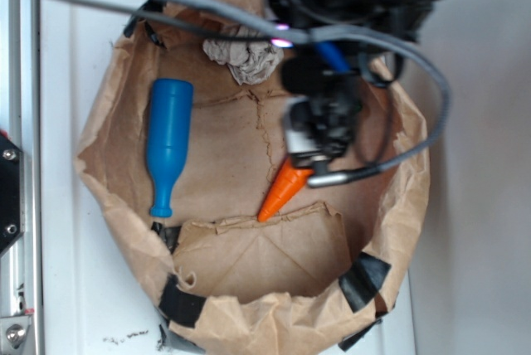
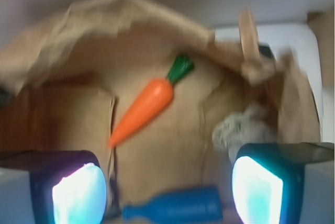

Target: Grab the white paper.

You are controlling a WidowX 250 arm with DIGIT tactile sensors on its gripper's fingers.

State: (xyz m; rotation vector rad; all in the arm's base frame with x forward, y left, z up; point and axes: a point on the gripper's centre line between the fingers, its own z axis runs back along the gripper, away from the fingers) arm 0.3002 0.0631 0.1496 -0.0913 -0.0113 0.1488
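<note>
Gripper (image 2: 167,182) empty, fingers apart, poised above carrot (image 1: 282,189) inside bag (image 1: 124,230). Paper (image 1: 243,56) crumpled against bag's far wall, well beyond carrot's leafy end; in wrist view, beside right finger.

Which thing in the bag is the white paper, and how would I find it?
Look inside the big brown paper bag lying open on the table. The white paper sits at the bag's far edge, near the black robot arm. It is a small, greyish-white crumpled wad, not smooth like the blue bottle or the orange carrot.
</note>
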